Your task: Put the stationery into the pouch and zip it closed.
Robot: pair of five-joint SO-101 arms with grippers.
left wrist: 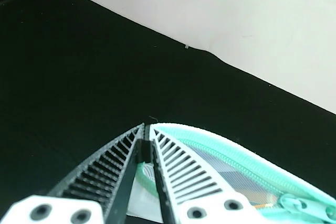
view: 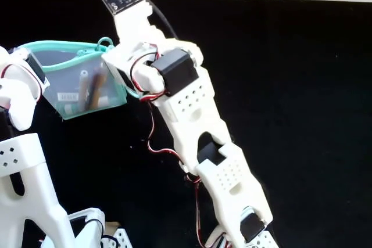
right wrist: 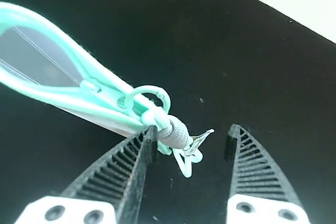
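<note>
The soft, light mint pouch (view: 81,79), stationery (view: 93,90) inside, hangs pinched at one end in the closed left tool (left wrist: 146,127); the wide-open right tool (right wrist: 191,129) brackets its small, probably slippery zipper pull (right wrist: 176,134), the place to grip.

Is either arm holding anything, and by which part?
The left gripper pinches the pouch by its zippered top edge. The right gripper stands open around the zipper pull, holding nothing.

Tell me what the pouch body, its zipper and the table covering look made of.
Pouch body: clear, soft plastic, probably vinyl, since the stationery shows through it.
Zipper: mint-green, ribbed and matte, apparently plastic on matching tape.
Table covering: black and matte with no glare, likely cloth.
</note>
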